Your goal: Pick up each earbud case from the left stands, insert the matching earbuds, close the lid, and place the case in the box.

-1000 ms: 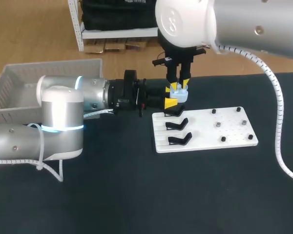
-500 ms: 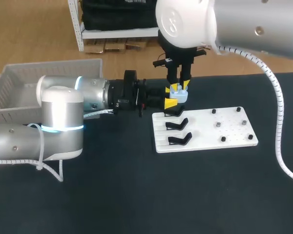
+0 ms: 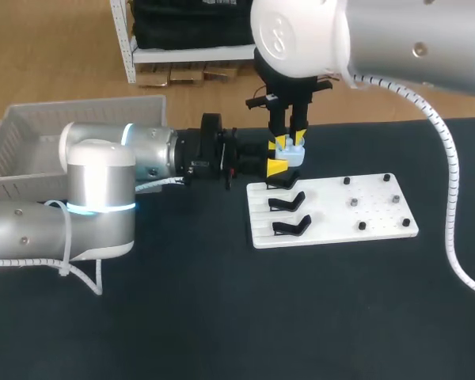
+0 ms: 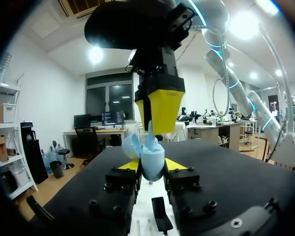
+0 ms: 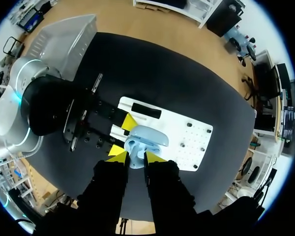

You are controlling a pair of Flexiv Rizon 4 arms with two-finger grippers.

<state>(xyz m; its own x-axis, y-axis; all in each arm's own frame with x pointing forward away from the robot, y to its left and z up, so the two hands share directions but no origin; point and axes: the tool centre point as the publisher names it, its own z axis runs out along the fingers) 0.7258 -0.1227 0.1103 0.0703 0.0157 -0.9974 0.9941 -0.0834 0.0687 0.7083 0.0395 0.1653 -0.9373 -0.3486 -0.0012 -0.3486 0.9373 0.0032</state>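
Head view: the left gripper point(image 3: 277, 164) holds a pale blue, rounded plastic earbud case point(image 3: 290, 155) just past the far left corner of the white pegged board point(image 3: 364, 207). The right gripper point(image 3: 289, 141) hangs directly above the case.

Left wrist view: the case point(image 4: 152, 158), lid raised, sits clamped between the left gripper's narrowly parted yellow tips, above the board.

Right wrist view: the right gripper point(image 5: 134, 157) meets the case point(image 5: 146, 137) over that same corner. Whether it grips anything cannot be told.

Earbud case point(image 3: 290, 156) over board's point(image 3: 380, 214) back-left corner, stands point(image 3: 290, 227) on its left, basket point(image 3: 32, 150) far left.
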